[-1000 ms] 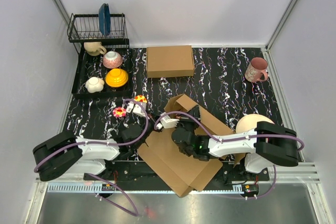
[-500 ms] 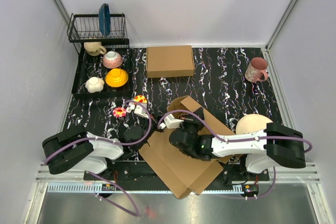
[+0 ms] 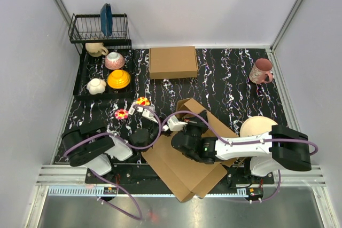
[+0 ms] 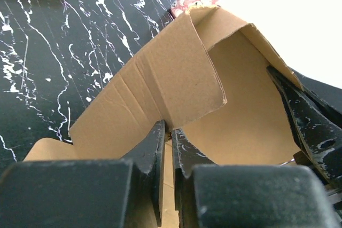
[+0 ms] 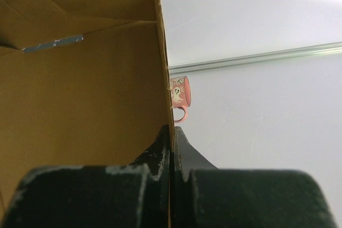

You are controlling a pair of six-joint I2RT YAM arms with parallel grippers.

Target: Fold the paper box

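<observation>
At the far left of your table [image 3: 230,89] stood the dish rack [image 3: 85,26], holding cups, bowls and a blue plate [image 3: 106,20]. Two small flower-shaped pieces [image 3: 122,114] lay nearer the arms.

Your left gripper [image 4: 168,131] was clenched on the paper box [image 3: 179,166], its jaws pinching the lower edge of a flap that curled upward. The box lay at the near edge of the table, between the two arms and turned at an angle. It was only partly formed: its wide panel was flat and its far walls were raised.

Just to the right, your right gripper [image 5: 171,132] was also clamped shut on the box, with the fingers [image 5: 158,150] pressed against both faces of one upright wall.

A neatly formed cardboard box [image 3: 172,62] sat at the back, well apart from the arms. To the right, a pale dome [image 3: 255,125] stood beside the right arm, and a pink mug [image 3: 261,71] was in the far right corner.
</observation>
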